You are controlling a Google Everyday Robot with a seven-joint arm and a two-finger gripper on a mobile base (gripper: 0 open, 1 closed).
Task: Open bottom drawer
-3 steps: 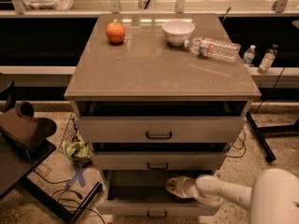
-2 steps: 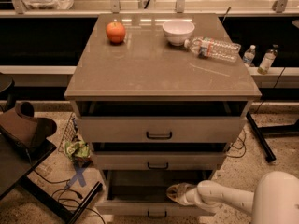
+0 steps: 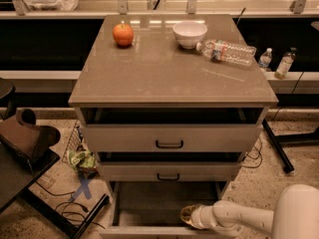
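And here the bottom drawer (image 3: 149, 203) is seen at the lower centre of the frame, drawn well out of the cabinet (image 3: 169, 73), its bare inside exposed and its front panel cut by the bottom edge. Its handle is not shown. The gripper (image 3: 189, 216) is found low in the frame, right of centre, just over the front part of that drawer, at the end of the white arm (image 3: 234, 216) that is reached in from the lower right corner. Whether the claw is apart or together cannot be told from this angle, nor whether anything is touched by it.

Above, the middle drawer (image 3: 169, 172) is seen slightly pulled out, and the top drawer (image 3: 169, 138) is seen pulled out a little as well, with a dark gap shown over each. On the cabinet's glossy top an orange fruit (image 3: 122, 34) is placed at the upper left, a white bowl (image 3: 189, 34) is set upright near the back centre, and a plastic bottle (image 3: 227, 51) is laid on its side just right of the bowl.
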